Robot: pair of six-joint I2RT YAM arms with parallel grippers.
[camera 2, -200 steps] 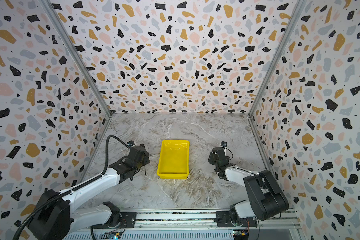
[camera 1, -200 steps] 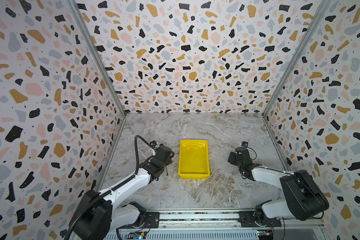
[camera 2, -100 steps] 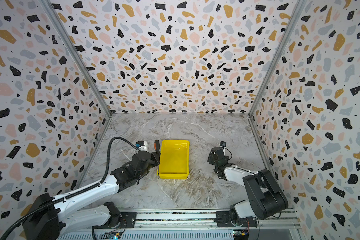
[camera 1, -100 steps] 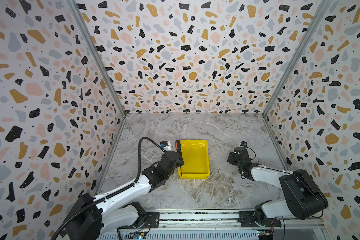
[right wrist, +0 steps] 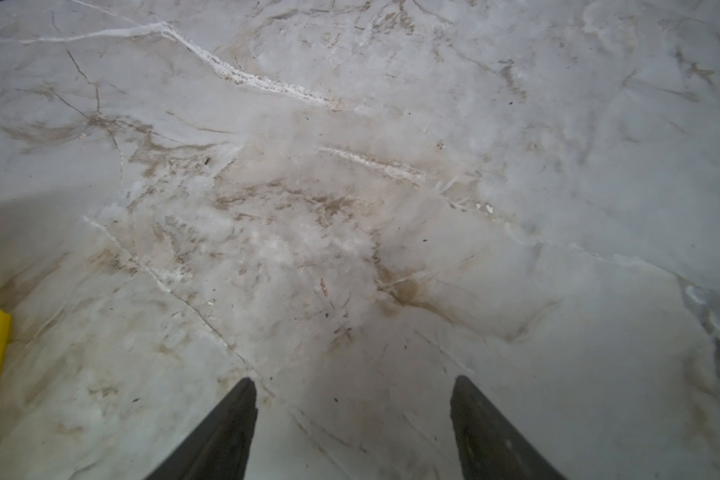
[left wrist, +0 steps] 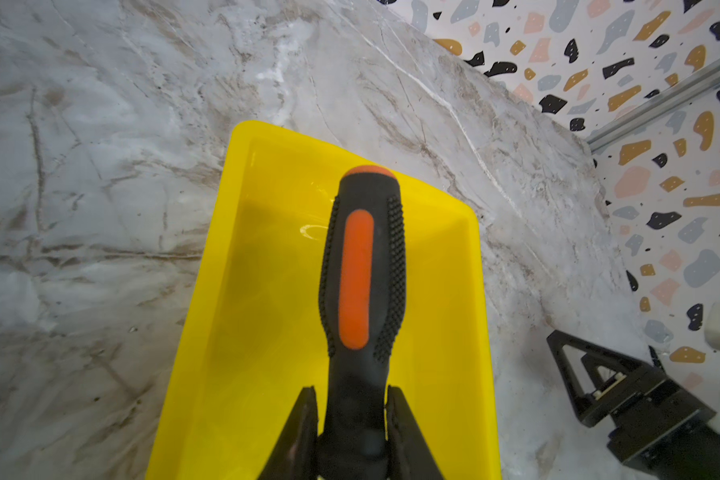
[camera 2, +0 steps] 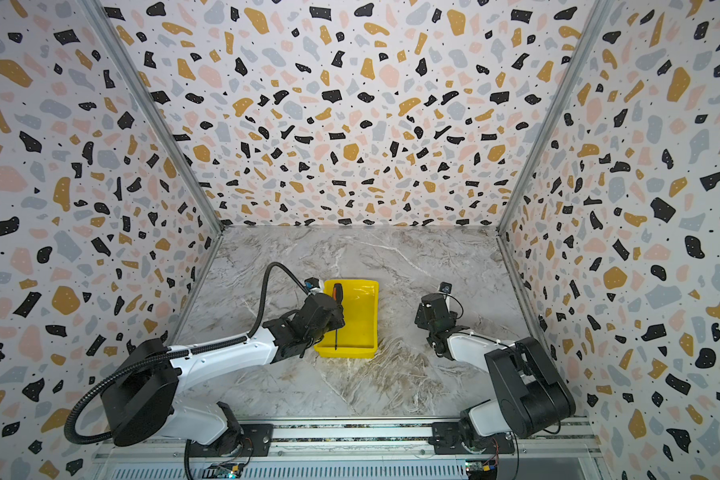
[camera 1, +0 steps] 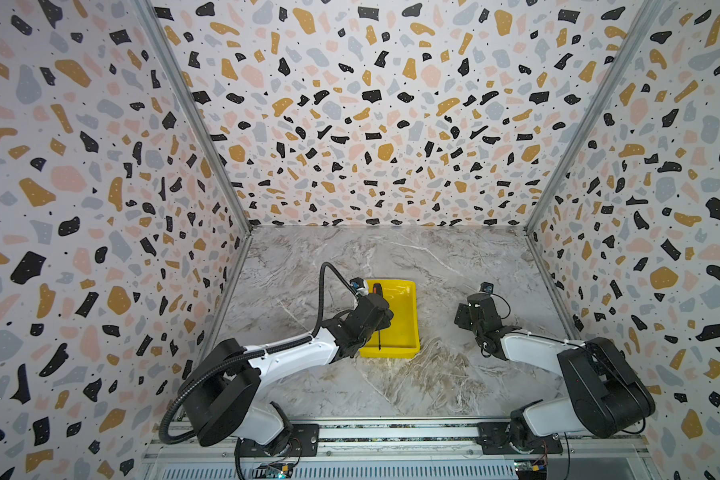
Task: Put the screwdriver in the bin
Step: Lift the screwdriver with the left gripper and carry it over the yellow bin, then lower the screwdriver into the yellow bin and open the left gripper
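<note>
Yellow shallow plastic bin point(left wrist: 267, 332) sits right under the slim black-and-orange-handled screwdriver point(left wrist: 358, 282), clamped at its neck by your left gripper point(left wrist: 352, 395). You're at release: lower a touch, then part the jaws. Your right gripper point(right wrist: 354, 386), jaws apart and empty, hangs aside.

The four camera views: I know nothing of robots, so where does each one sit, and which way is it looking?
Both top views: high at the front, looking down on the grey marble table and the shallow yellow plastic bin; both arms show whole.
Left wrist: on the left arm, looking along the left gripper, shut on the black-and-orange-handled screwdriver over the bin; only its jaw tips show.
Right wrist: on the right arm, facing bare marble past the open right gripper.
Shared: every view shows the bin.
</note>
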